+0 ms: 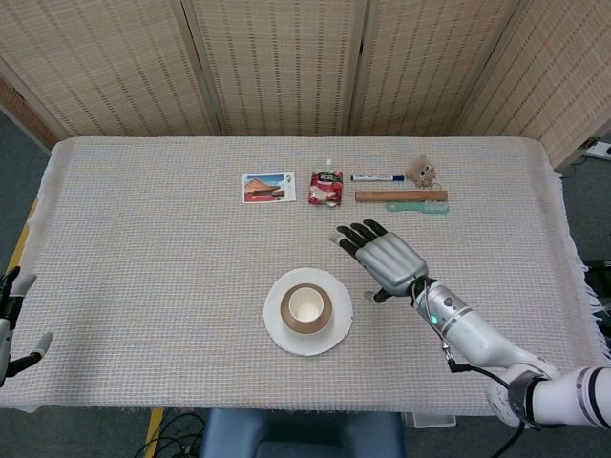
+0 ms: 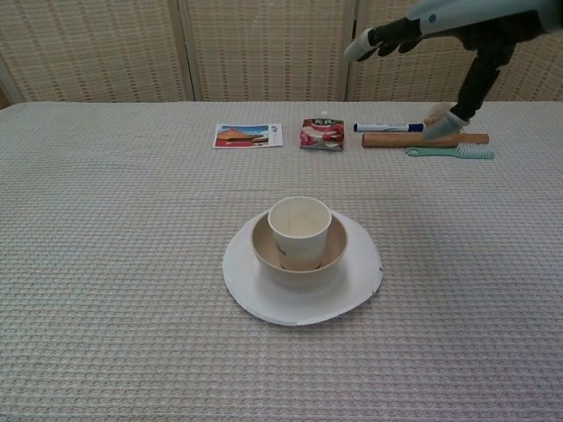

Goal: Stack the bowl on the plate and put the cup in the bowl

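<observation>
From the head view, your right hand [image 1: 389, 260] hovers flat with fingers spread, holding nothing, up and to the right of the stack. The cup [image 1: 305, 306] stands upright in the bowl [image 1: 289, 320], which sits centred on the plate [image 1: 336, 326]. Your left hand [image 1: 11, 310] shows only at the frame's left edge, well apart; I cannot tell its state.

From the chest view, the right hand [image 2: 440, 26] sits high at upper right, fingers apart. The cup [image 2: 300, 230] lies below and left of it, so the stack looks complete.
</observation>
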